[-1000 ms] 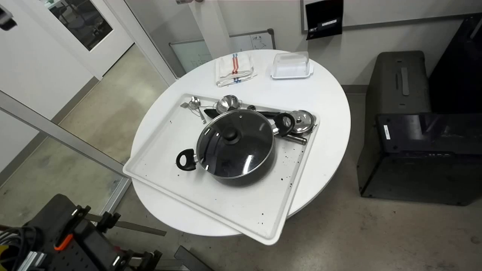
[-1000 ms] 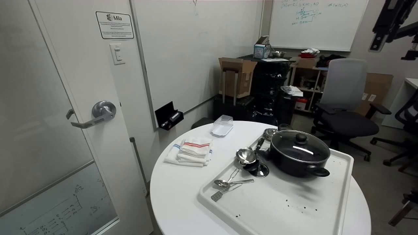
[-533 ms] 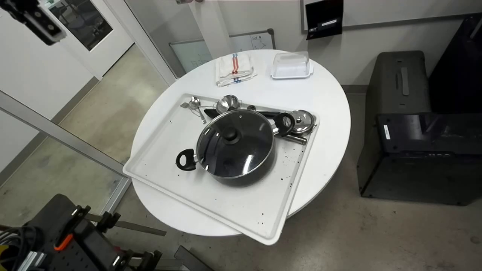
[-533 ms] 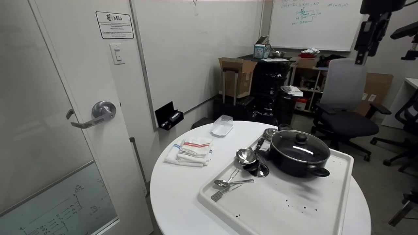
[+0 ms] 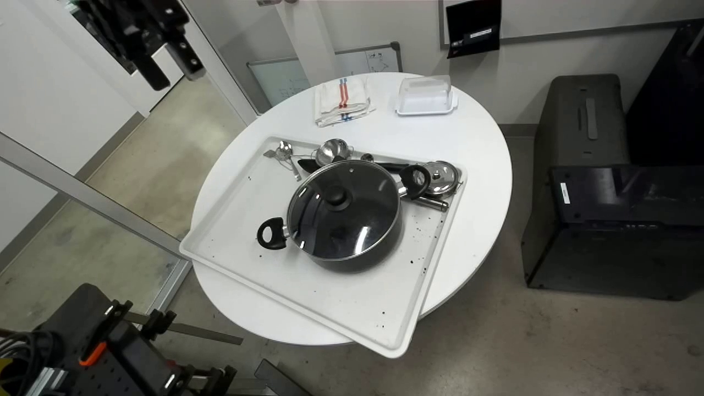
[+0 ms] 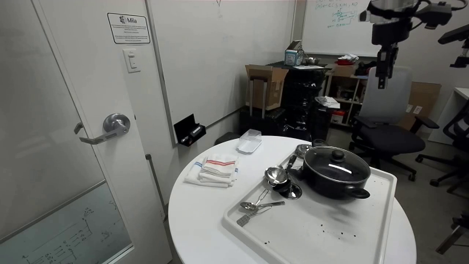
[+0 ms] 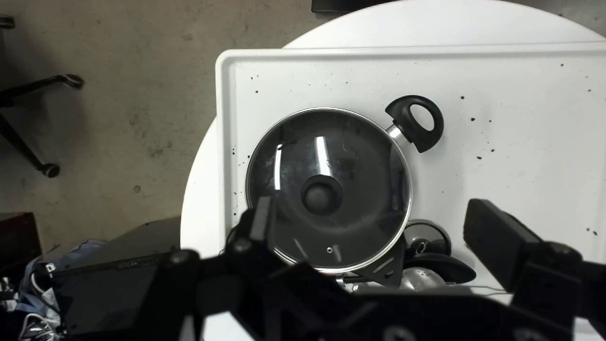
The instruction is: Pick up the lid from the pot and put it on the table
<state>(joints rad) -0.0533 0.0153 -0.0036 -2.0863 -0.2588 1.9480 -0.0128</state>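
Note:
The glass lid [image 5: 357, 217] with its dark centre knob sits flat on the black pot [image 5: 363, 265]. In an exterior view the lid [image 6: 324, 163] covers the pot [image 6: 324, 186]. The pot stands on a tray on the round white table [image 5: 487, 148]. My gripper [image 5: 175, 72] is open and empty, in the air at the upper left; it also hangs high above the pot's far side in an exterior view [image 6: 383, 81]. In the wrist view the fingers [image 7: 375, 220] are wide apart, with the lid [image 7: 364, 189] below, its knob nearer the left finger.
A white tray [image 5: 236, 203] holds the pot, small metal utensils [image 6: 253, 207], a small colander [image 5: 332, 150] and a small lidded pan [image 5: 440, 177]. A folded towel [image 5: 342, 102] and a clear-lidded container [image 5: 424, 98] lie at the table's far edge.
My gripper has come into view and moved toward the table and lower, rightward in an exterior view where it enters at the upper left. The lid, pot and tray have not moved.

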